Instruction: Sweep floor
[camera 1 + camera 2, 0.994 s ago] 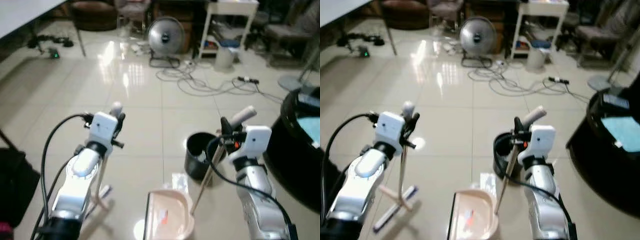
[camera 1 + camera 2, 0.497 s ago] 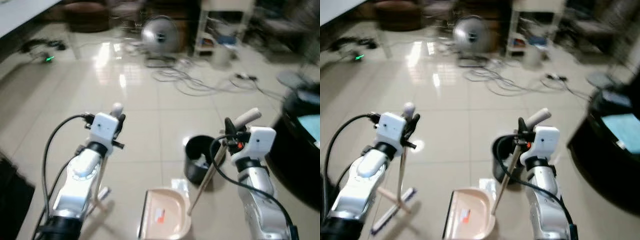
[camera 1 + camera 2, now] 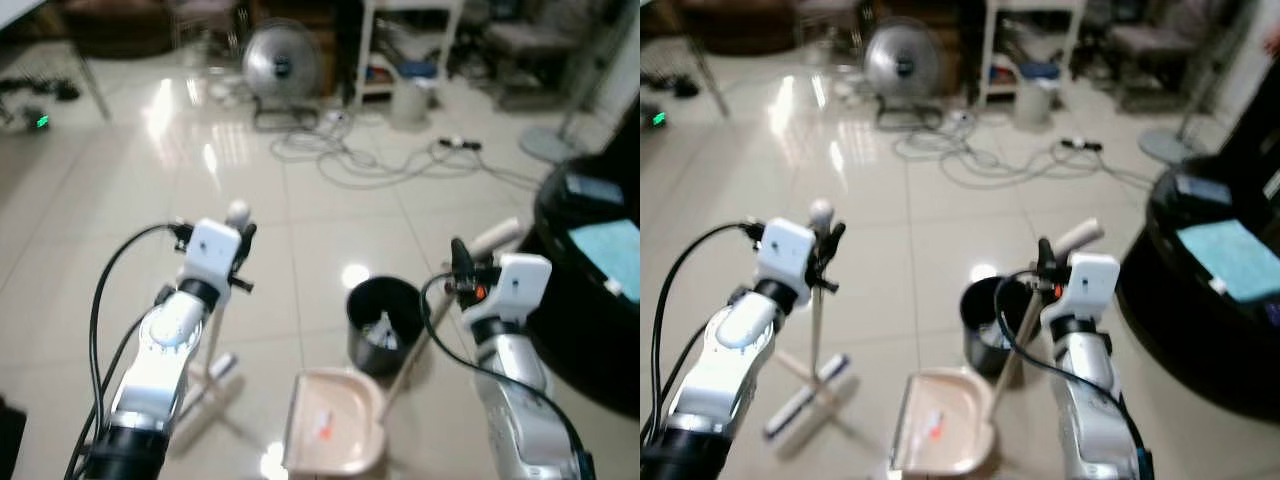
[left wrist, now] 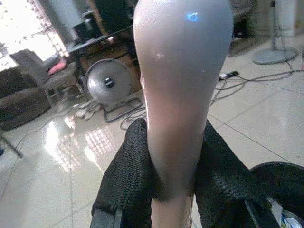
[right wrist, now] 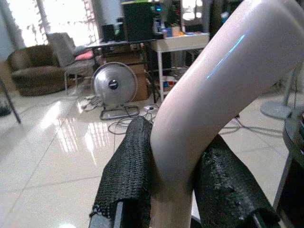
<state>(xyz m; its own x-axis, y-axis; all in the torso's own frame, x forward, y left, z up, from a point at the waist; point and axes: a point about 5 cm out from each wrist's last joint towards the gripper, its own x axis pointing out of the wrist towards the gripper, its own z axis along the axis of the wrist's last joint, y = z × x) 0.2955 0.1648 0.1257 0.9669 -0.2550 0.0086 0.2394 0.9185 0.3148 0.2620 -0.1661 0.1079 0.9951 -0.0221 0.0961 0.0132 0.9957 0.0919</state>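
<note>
The left gripper [image 3: 825,243] is pinched on the top of the broom handle [image 3: 818,300], its black fingers [image 4: 130,175] pressed to either side of the pale shaft. The handle stands nearly upright, and the broom head [image 3: 808,397] lies on the tiled floor [image 3: 890,230] just left of the pink dustpan [image 3: 942,436]. The right gripper [image 3: 1045,262] is clamped on the bent grip of the dustpan handle [image 3: 1015,335], which slants down and left to the pan.

A sweep would likely have to run rightward, from broom head toward the pan's open mouth; the left arm holds the nearer tool.

The dustpan holds a small reddish scrap [image 3: 932,429]. Behind it a black waste bin [image 3: 985,315] holds pale crumpled litter.
</note>
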